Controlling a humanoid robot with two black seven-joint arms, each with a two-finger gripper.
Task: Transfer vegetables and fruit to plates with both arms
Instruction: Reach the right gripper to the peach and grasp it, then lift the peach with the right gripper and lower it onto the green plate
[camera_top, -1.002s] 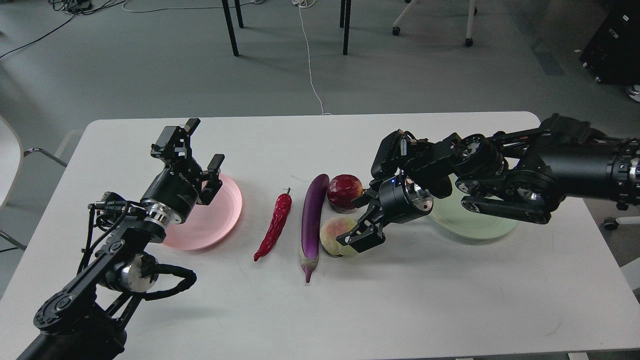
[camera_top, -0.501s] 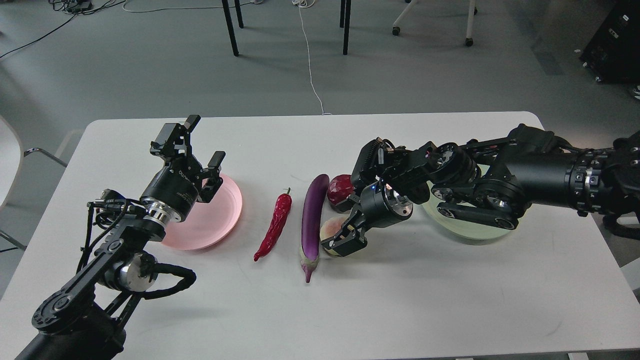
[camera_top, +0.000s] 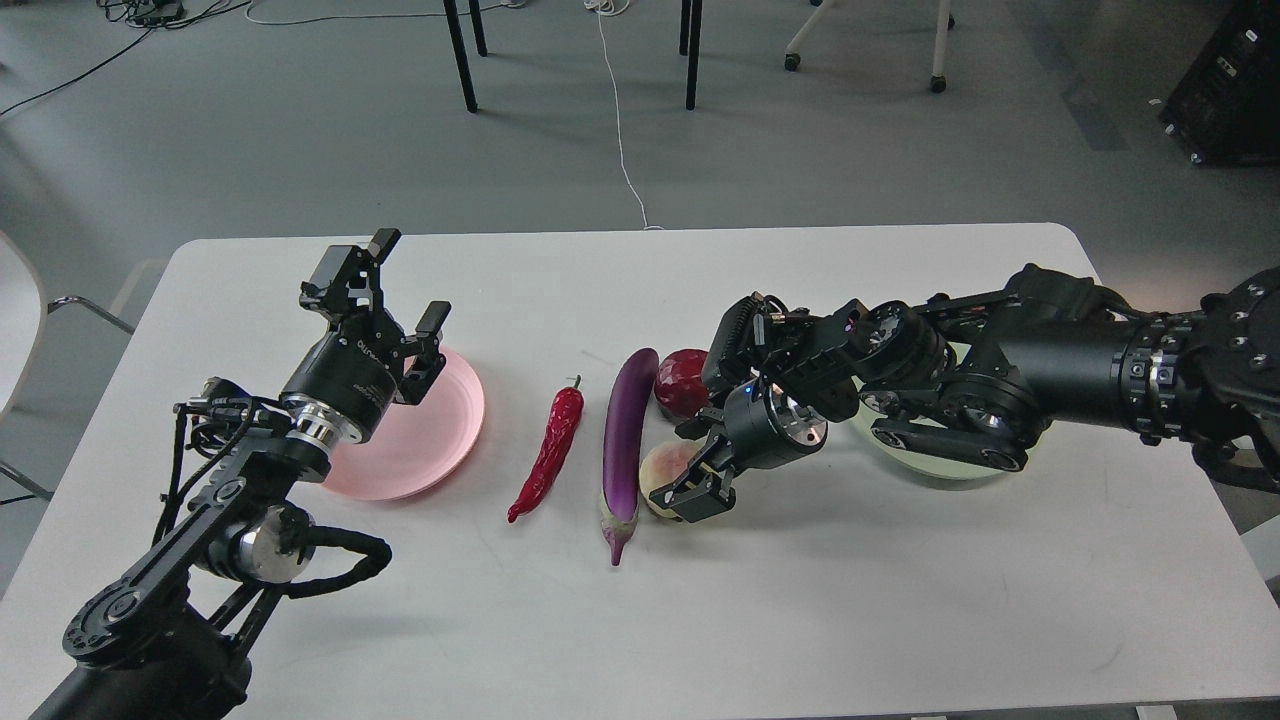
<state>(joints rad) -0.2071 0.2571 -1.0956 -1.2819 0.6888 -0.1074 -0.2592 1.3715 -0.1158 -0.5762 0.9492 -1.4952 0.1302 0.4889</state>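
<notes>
glossy smooth long purple eggplant (camera_top: 627, 430), wrinkly shiny red chili pepper (camera_top: 549, 452), matt white tabletop (camera_top: 800, 600), smooth pale pink plate (camera_top: 440, 440), black arms with brushed silver metal wrist rings (camera_top: 312, 428), kinda plasticky

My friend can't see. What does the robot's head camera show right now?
The right gripper reaches down onto a peach beside an eggplant. The open left gripper hovers above a pink plate.
</notes>
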